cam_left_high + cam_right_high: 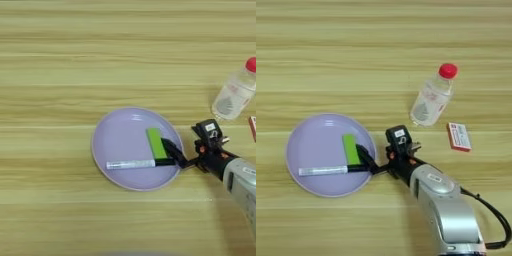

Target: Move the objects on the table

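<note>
Partly done, by the look of it: lime-green block and white marker already on the lavender plate, toward the surface's near-left. Claw over the plate's right rim, grip unreadable. Pink-red packet left out, toward the right edge.

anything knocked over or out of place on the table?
No: the clear bottle with the red cap stands upright, right of the lavender plate. Marker and green block sit on the plate; packet lies flat.
</note>
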You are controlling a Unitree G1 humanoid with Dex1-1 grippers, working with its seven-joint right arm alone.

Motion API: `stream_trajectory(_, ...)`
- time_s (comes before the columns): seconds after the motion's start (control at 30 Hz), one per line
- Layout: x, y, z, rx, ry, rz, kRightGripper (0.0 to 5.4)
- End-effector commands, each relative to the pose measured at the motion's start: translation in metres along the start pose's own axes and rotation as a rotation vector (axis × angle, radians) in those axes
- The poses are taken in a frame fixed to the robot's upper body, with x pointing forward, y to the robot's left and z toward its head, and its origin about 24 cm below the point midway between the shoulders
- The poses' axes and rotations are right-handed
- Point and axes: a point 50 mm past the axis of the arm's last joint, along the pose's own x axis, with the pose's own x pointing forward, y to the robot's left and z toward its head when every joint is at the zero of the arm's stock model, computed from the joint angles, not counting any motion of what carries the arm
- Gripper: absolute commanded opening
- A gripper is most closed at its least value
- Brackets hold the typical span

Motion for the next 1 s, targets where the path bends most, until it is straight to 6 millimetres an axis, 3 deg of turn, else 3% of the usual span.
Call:
stream_trajectory(0.03, 0.008, 0.01, 0.032, -0.086, -0.114, 0.037, 5.36)
stream_trajectory(0.3, 0.022, 0.026, 0.031, -0.074, -0.109, 0.105, 5.36)
stream_trajectory(0.63, 0.025, 0.026, 0.032, -0.065, -0.116, 0.108, 5.36)
stream_trajectory(1.0, 0.01, 0.029, 0.068, -0.154, -0.229, 0.095, 5.36)
